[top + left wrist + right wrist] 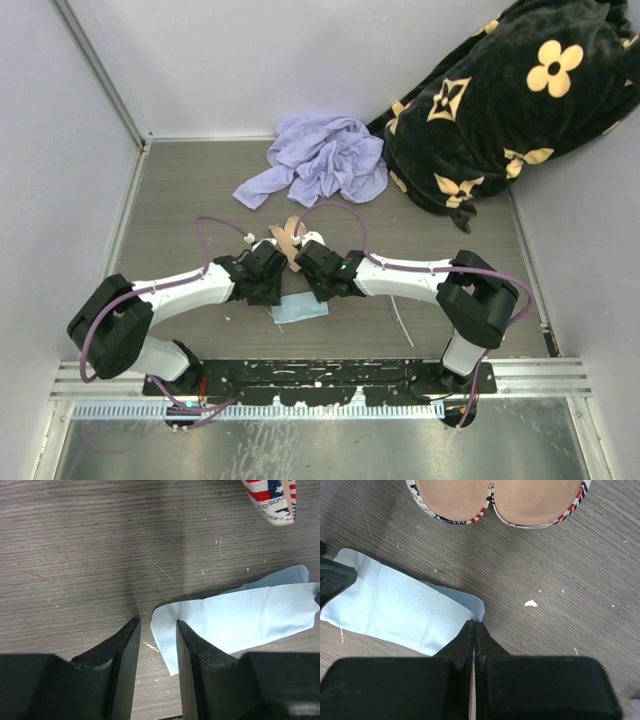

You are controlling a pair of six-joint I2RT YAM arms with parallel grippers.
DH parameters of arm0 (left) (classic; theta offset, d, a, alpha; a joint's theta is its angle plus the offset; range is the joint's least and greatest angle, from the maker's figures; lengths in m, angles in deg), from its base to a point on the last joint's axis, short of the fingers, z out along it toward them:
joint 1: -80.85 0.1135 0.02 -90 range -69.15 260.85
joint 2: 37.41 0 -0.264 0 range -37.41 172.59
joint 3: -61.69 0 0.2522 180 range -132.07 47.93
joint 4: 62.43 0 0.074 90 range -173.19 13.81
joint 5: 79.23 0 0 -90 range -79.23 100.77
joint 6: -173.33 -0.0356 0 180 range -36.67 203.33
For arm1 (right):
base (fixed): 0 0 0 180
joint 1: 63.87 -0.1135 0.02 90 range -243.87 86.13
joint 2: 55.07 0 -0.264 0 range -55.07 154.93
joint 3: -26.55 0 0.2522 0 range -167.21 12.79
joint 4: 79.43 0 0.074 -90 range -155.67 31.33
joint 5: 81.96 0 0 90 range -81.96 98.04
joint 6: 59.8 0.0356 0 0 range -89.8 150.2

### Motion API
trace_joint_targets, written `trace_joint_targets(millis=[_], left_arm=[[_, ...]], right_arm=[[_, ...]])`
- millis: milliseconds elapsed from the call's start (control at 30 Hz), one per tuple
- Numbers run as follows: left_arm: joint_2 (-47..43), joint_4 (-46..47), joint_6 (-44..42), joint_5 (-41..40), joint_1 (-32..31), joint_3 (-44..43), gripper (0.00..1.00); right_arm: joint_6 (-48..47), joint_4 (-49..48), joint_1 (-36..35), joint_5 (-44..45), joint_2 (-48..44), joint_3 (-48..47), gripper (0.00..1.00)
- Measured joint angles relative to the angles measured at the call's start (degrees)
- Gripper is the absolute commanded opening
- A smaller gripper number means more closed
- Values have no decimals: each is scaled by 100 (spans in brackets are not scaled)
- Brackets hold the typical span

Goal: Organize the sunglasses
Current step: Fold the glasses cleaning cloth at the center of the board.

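No white-framed sunglasses show clearly in any view. A light-blue cloth [300, 310] lies on the wood table between my two grippers. My right gripper [474, 623] is shut on one corner of the cloth [395, 605]. My left gripper [157, 622] is open, its jaws astride the opposite corner of the cloth [240, 615], low over the table. The red-and-white printed case [288, 240] lies open just beyond both grippers, and shows in the right wrist view [500, 500] and the left wrist view [272, 500]. From above, the left gripper [275, 290] and the right gripper [318, 290] nearly meet.
A crumpled lilac cloth [325, 155] lies at the back centre. A black blanket with tan flower prints [510, 100] fills the back right. A thin white strip [402, 322] lies beside the right arm; I cannot tell what it is. Grey walls flank the table.
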Motion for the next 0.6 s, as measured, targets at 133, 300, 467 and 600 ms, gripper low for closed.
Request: trace_joint_targets(millis=[133, 300, 467, 600], left_arm=[[7, -122, 2, -114, -4, -50, 37], [4, -195, 33, -219, -4, -50, 40], [-13, -186, 61, -225, -4, -50, 38], [-11, -186, 61, -225, -4, -50, 37]], right_arm=[[24, -33, 0, 0, -2, 33, 1], [55, -50, 0, 0, -2, 79, 1], [57, -55, 0, 0, -2, 81, 1], [59, -55, 0, 0, -2, 81, 1]])
